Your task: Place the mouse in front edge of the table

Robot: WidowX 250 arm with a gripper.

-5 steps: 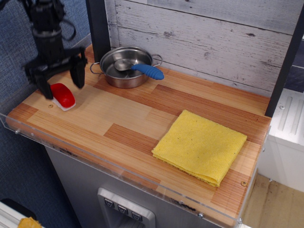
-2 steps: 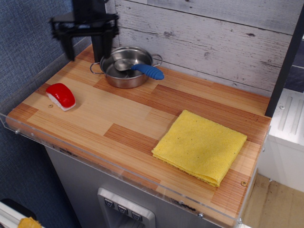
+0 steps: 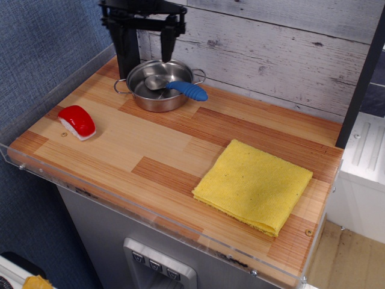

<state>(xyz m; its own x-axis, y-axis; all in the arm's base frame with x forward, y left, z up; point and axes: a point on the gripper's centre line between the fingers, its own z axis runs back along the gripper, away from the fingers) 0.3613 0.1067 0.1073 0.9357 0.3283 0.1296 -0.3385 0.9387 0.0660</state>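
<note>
The mouse (image 3: 77, 121), a small domed toy with a glossy red top on a white base, lies free on the wooden table (image 3: 174, 150) at its left end, near the front-left corner. My gripper (image 3: 146, 42) hangs high at the back left, above the far rim of a steel pot, well away from the mouse. Its two black fingers (image 3: 167, 43) stand apart, open and empty.
A steel pot (image 3: 160, 85) at the back left holds a blue-handled utensil (image 3: 187, 91). A folded yellow cloth (image 3: 253, 185) lies at the front right. A clear acrylic rim (image 3: 144, 212) runs along the front and right edges. A plank wall stands behind.
My gripper has let go of the mouse, risen and swung right and back, from over the mouse to above the pot. The mouse stays where it was set down.
</note>
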